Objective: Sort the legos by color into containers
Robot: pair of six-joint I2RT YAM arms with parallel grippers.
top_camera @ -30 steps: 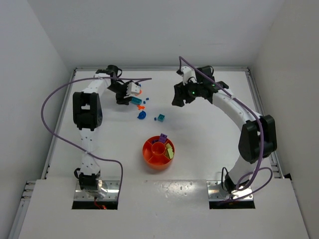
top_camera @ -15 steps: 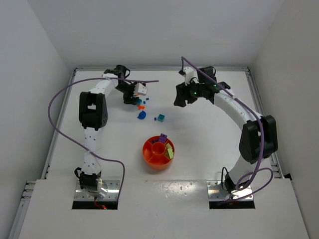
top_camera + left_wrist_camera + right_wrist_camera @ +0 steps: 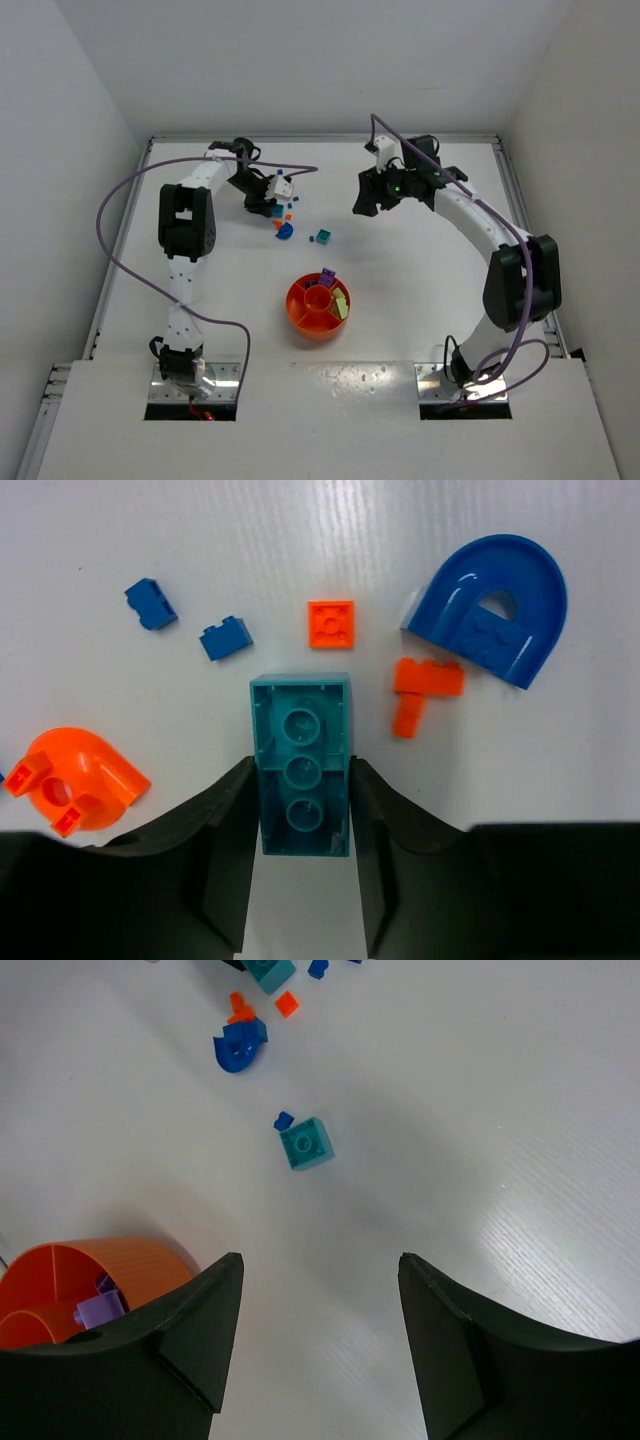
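My left gripper is down on the table at the back left, shut on a long teal brick with a finger pressed against each long side. Loose legos lie around it: a blue arch, an orange square plate, an orange L piece, two small blue bricks and a curved orange piece. My right gripper hangs open and empty above the table. A teal square brick lies ahead of it. The orange tray of containers holds a purple brick and yellow pieces.
The tray's rim shows at the lower left of the right wrist view, close to the left finger. White walls close the table in at the back and both sides. A purple cable loops out from each arm.
My left gripper moved a little right and down into the lego pile, and its jaws closed onto the long teal brick. The right arm drifted slightly right, still open.
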